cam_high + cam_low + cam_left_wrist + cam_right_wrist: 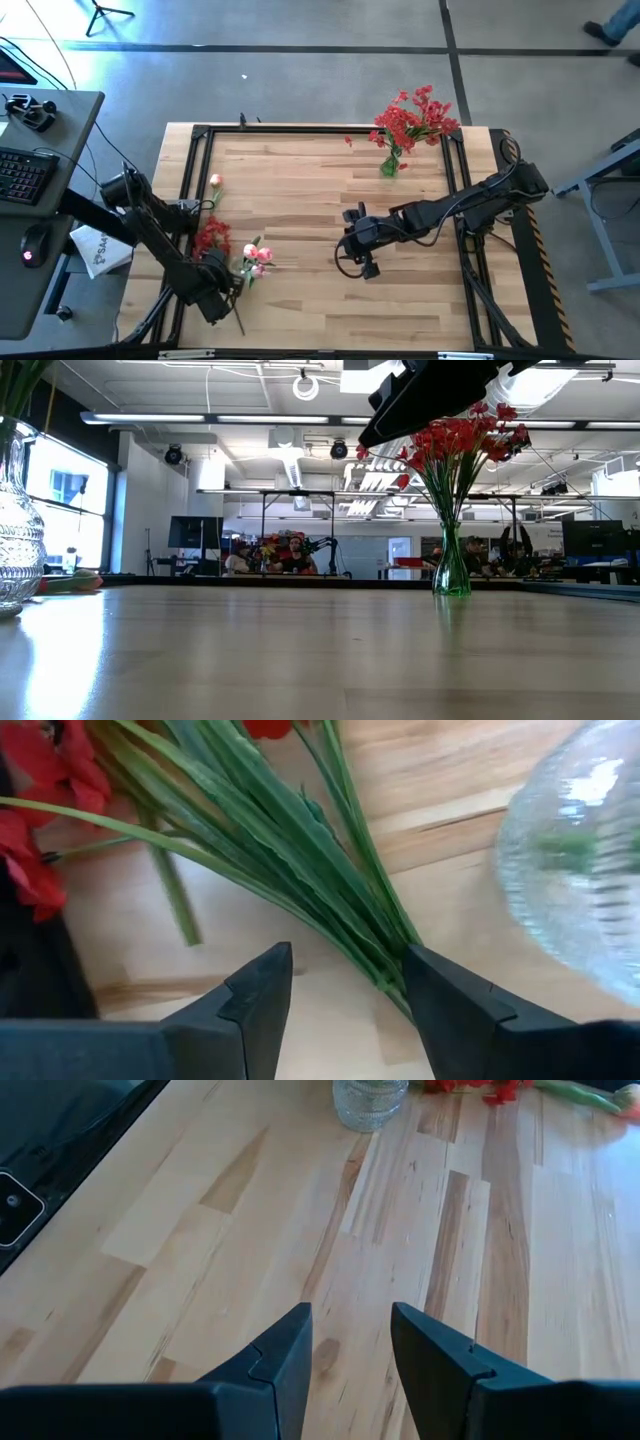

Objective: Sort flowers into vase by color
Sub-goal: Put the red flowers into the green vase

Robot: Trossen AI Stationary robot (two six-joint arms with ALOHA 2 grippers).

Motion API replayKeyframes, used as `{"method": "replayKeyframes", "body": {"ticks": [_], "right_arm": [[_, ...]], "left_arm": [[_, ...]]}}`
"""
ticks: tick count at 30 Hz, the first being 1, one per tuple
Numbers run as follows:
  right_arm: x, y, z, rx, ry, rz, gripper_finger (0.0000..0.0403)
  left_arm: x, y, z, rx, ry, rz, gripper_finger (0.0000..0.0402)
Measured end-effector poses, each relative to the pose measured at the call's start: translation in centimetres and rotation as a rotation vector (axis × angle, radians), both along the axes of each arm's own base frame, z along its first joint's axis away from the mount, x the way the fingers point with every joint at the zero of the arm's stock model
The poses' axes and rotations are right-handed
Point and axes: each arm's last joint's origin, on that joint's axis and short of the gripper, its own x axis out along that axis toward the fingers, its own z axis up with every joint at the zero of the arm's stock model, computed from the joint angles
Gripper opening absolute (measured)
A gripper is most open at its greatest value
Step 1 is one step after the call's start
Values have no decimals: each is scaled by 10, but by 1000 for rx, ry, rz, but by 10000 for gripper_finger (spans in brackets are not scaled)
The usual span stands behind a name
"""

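Wooden table: left claw spread wide just above green stems, gripping nothing; right claw spread, empty.

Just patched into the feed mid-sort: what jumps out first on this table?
The green vase at the table's far edge, right of centre, stands out first, already full of red flowers. Next is the loose pile at the near left: red blossoms and a pink bud lying flat, with the left gripper open over their green stems beside a clear glass vase. The right gripper hovers open over bare wood mid-table.
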Motion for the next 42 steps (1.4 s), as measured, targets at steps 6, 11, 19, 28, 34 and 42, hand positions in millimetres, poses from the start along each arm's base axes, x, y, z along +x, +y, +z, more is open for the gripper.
{"method": "replayKeyframes", "body": {"ticks": [6,11,19,28,34,42], "right_arm": [[0,0,0,2,0,-1,134],[0,0,0,12,-4,-9,134],[0,0,0,11,-2,-9,134],[-4,-1,-4,42,73,-57,134],[-8,3,-7,63,125,-79,134],[-10,12,-6,86,111,-68,134]], "left_arm": [[1,4,-2,18,-27,20,163],[4,11,-10,24,-28,42,148],[-7,11,-8,10,42,-8,81],[-22,9,5,-42,67,-52,7],[-37,17,27,-23,24,-99,2],[-46,35,89,155,-171,-181,1]]}}
